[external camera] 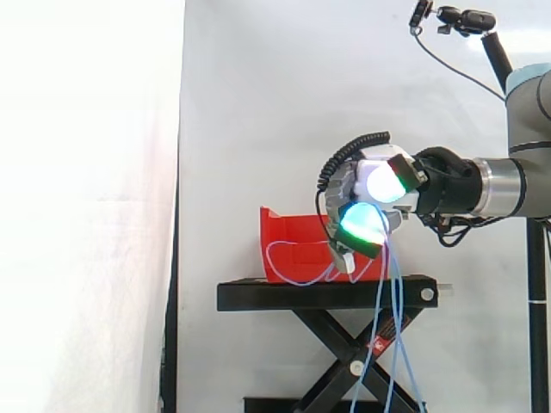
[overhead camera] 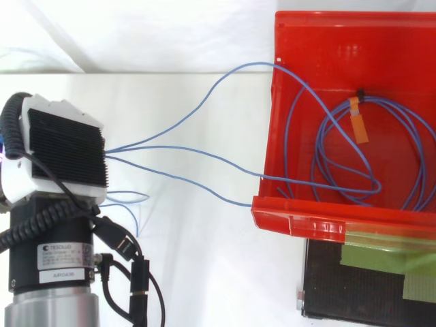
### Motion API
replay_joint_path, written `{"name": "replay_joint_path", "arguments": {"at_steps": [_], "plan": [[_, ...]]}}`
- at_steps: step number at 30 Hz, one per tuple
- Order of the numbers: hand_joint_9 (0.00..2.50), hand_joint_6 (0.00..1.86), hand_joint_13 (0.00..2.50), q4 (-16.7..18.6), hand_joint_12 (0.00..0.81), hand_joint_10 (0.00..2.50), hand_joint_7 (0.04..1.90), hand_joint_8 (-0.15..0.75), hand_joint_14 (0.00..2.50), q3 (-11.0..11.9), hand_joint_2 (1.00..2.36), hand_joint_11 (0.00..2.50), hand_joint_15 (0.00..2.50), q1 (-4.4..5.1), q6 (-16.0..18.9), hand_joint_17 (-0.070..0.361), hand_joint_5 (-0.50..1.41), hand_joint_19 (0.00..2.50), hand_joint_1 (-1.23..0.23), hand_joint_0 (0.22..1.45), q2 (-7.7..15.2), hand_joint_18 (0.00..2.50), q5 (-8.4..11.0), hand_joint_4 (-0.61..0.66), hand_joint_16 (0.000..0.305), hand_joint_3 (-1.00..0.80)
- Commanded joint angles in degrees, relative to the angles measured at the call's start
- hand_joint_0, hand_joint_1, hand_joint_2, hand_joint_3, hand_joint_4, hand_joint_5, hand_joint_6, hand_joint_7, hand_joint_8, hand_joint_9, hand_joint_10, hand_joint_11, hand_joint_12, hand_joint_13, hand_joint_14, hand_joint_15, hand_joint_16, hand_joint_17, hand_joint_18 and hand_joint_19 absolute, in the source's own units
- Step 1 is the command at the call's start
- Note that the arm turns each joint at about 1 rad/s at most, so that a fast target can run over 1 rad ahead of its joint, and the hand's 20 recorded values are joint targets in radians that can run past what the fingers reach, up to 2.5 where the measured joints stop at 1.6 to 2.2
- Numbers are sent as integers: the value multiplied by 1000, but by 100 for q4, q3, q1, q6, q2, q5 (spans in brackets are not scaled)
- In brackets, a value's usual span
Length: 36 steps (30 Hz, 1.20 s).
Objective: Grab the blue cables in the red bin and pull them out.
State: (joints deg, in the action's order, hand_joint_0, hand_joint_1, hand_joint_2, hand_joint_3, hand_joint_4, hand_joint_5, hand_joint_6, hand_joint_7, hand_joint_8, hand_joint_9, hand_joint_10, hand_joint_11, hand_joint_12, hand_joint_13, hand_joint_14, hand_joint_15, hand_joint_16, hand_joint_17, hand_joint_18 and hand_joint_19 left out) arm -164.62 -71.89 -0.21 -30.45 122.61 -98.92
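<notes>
The red bin (overhead camera: 320,214) sits on a black stand (external camera: 327,297). A coil of blue cable (overhead camera: 325,136) lies inside it, bound with a black tie and an orange tag (overhead camera: 358,124). Several strands of the blue cables (overhead camera: 204,160) run out over the bin's wall to my hand (overhead camera: 65,153), which hovers well clear of the bin. In the side view the hand (external camera: 379,202) hangs in front of the bin, fingers curled with glowing pads, shut on the strands. Loose cable ends (external camera: 396,344) hang from the hand down past the stand.
The stand is a black scissor lift with green tape (overhead camera: 388,262) on its top. A white curtain backs the scene. A camera (external camera: 465,19) on a mast stands at the upper right in the side view.
</notes>
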Motion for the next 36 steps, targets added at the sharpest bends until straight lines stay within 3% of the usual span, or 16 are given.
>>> {"name": "replay_joint_path", "arguments": {"at_steps": [1, 36], "plan": [[1305, 326, 1025, 0, 461, 17, 668, 423, 2500, -1, 1000, 1623, 558, 3, 0, 158, 1034, 542, -891, 590, 0, 1142, -4, 416, 70, -1000], [1280, 460, 974, -18, 425, 0, 616, 374, 2500, 8, 1000, 1644, 590, 3, -26, 129, 1022, 827, -1015, 679, -44, 1117, -92, 371, 57, -1000]]}}
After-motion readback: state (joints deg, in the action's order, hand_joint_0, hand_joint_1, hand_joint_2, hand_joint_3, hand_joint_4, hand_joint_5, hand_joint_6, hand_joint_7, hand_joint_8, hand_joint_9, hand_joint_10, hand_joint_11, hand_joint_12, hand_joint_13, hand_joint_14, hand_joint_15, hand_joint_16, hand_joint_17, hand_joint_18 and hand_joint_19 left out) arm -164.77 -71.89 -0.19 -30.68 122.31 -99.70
